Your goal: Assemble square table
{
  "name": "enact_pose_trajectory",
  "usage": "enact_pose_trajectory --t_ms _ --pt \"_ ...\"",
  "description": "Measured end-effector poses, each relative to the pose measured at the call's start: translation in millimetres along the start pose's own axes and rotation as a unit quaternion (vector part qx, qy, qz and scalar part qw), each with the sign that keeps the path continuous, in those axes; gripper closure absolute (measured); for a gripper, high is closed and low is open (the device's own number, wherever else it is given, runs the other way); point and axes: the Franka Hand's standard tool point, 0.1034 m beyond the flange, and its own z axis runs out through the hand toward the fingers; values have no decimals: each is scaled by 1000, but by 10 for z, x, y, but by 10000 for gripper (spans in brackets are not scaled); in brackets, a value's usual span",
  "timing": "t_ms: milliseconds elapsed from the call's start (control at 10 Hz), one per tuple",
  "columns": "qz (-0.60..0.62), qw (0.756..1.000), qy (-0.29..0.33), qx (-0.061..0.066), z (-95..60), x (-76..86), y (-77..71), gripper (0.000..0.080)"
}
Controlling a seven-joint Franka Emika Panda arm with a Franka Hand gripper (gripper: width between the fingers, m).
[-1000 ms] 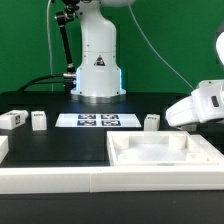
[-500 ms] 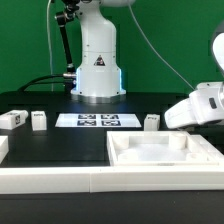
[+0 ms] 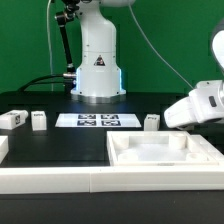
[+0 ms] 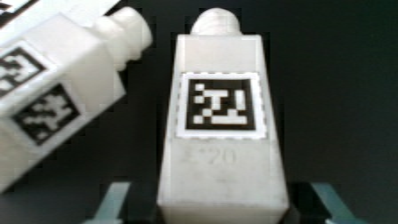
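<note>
In the wrist view a white table leg with a black-and-white tag lies lengthwise between my fingers. My gripper is shut on its near end. A second tagged leg lies slanted just beside it, apart from it. In the exterior view my gripper hangs low at the right, behind the white tray-like tabletop. It hides the held leg there. Three more legs rest on the black table: two at the exterior view's left and one next to my hand.
The marker board lies flat in front of the robot base. A long white rail borders the front of the work surface. Cables trail behind on the exterior view's left.
</note>
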Motion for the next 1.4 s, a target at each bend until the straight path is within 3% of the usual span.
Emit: enact_pose_trajectory --t_ms 300,400,600,700,800,900,1100,1200,1300,1400 --pt "-11 1000 17 10 -396 -381 275 509" --pt "-8 999 30 8 -452 -483 308 509" --pt "-10 999 30 8 -394 -444 290 509" --pt "-8 997 77 8 -472 -340 300 509" --pt "-13 993 121 7 -514 -350 339 508" --pt "-34 989 147 7 -587 -441 504 508" --pt "-37 981 189 5 -877 -688 744 508" --pt "-35 972 233 4 -1037 -711 850 508" --pt "-29 953 303 -3 -1037 -644 852 508" --pt "-30 948 318 -6 -962 -677 842 508"
